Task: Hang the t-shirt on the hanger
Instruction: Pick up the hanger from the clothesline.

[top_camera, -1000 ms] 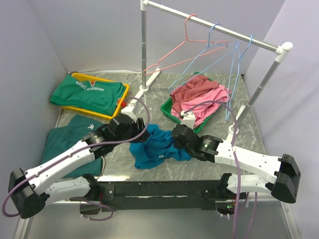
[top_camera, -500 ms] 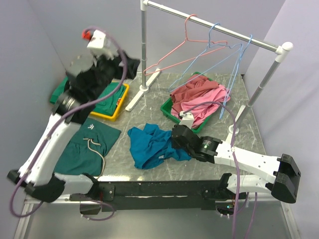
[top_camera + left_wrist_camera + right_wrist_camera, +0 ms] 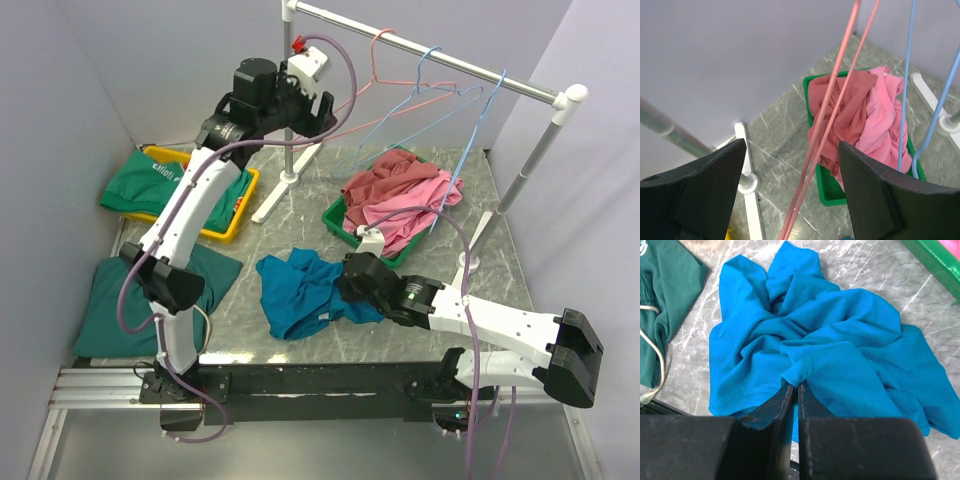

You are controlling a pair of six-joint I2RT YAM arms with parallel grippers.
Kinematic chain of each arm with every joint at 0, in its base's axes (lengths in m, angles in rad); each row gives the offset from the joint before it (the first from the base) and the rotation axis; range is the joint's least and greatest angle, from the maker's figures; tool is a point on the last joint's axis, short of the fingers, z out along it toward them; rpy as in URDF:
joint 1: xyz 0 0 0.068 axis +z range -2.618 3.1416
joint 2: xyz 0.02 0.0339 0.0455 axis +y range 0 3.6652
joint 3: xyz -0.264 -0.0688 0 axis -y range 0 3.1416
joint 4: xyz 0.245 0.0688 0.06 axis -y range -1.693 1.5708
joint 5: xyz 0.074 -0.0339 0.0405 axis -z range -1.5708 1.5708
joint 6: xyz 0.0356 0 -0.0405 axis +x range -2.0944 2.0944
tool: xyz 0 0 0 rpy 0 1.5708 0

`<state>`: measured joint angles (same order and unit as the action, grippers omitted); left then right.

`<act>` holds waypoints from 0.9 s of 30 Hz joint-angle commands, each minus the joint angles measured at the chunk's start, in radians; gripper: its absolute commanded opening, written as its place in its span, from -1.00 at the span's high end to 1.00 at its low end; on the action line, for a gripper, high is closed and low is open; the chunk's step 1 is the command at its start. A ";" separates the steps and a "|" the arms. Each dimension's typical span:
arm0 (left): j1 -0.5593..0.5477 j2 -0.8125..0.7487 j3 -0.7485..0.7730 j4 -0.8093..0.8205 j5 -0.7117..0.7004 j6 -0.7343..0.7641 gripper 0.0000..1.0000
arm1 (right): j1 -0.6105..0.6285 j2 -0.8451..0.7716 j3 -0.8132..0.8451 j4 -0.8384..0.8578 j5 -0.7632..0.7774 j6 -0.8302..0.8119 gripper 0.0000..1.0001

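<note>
The teal-blue t-shirt (image 3: 300,295) lies crumpled on the marble table, front centre, and fills the right wrist view (image 3: 840,340). My right gripper (image 3: 345,285) is low at the shirt's right edge, shut on a ribbed fold of the cloth (image 3: 796,386). The pink wire hanger (image 3: 375,95) hangs by its hook from the rail. My left gripper (image 3: 322,108) is raised up beside the hanger's left part and open. In the left wrist view (image 3: 792,145) two pink hanger wires (image 3: 832,100) run between the spread fingers without touching them.
Two light blue hangers (image 3: 440,110) hang right of the pink one. The rack's left post (image 3: 289,100) stands close to my left gripper. A green tray (image 3: 340,215) holds pink and maroon clothes. A yellow tray (image 3: 245,205) holds green garments. A dark green garment (image 3: 130,300) lies front left.
My left arm has swung up from beside the t-shirt, over the yellow tray, to the pink hanger at the rail. My right gripper has stayed shut on the shirt.
</note>
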<state>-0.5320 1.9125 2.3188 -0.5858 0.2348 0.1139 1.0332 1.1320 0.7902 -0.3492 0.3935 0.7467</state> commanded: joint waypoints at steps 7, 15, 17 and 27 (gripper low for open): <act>-0.011 0.005 -0.033 0.067 0.133 0.024 -0.33 | -0.002 0.003 -0.011 0.062 -0.021 0.006 0.78; -0.033 0.003 -0.079 0.122 0.123 0.006 0.05 | -0.002 0.000 -0.017 0.062 -0.024 0.010 0.78; -0.033 -0.001 -0.081 0.135 0.112 -0.002 0.34 | -0.001 -0.006 -0.023 0.059 -0.019 0.011 0.78; -0.045 -0.067 -0.105 0.248 0.047 -0.037 0.98 | -0.002 -0.017 -0.028 0.056 -0.015 0.013 0.79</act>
<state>-0.5671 1.9373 2.2242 -0.4461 0.3115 0.0959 1.0332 1.1339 0.7773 -0.3214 0.3683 0.7475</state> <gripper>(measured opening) 0.043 0.112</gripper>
